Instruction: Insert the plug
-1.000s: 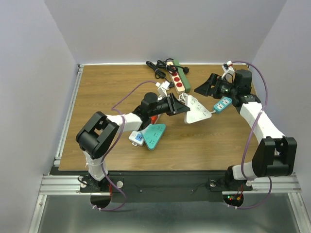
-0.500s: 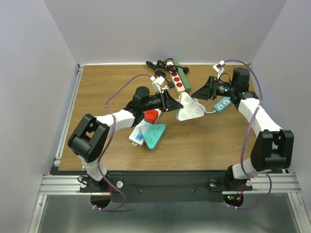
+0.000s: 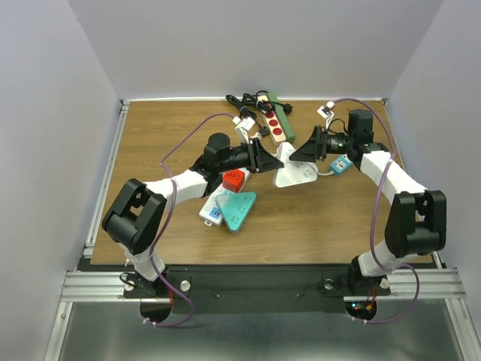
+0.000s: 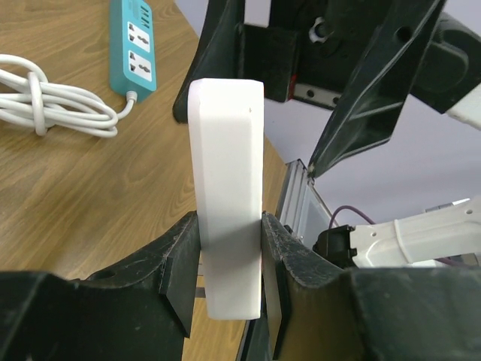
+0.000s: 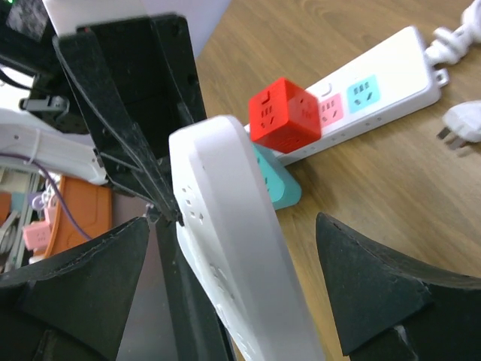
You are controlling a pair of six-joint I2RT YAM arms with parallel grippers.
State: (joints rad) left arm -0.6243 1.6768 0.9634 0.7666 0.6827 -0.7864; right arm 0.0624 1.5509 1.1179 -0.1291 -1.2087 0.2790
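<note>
Left hand [image 4: 225, 278] gripped the white power strip [image 4: 225, 173] edge-up above the desk [image 4: 68, 195]. Right hand [image 5: 240, 286] gaped wide, fingers flanking that strip. Beyond it lay a white plug [image 5: 467, 120], one red cube socket [image 5: 285, 114] nearer, and two teal strips [image 3: 237, 208] [image 3: 342, 162] either side.

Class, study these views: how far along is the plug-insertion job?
Done: the left fingers clamp the white strip, held on edge above the table. In hand: the right fingers stand open either side of it, not gripping. Left: a plug lies loose on the table, held by neither arm; fetching and inserting it remain.
</note>
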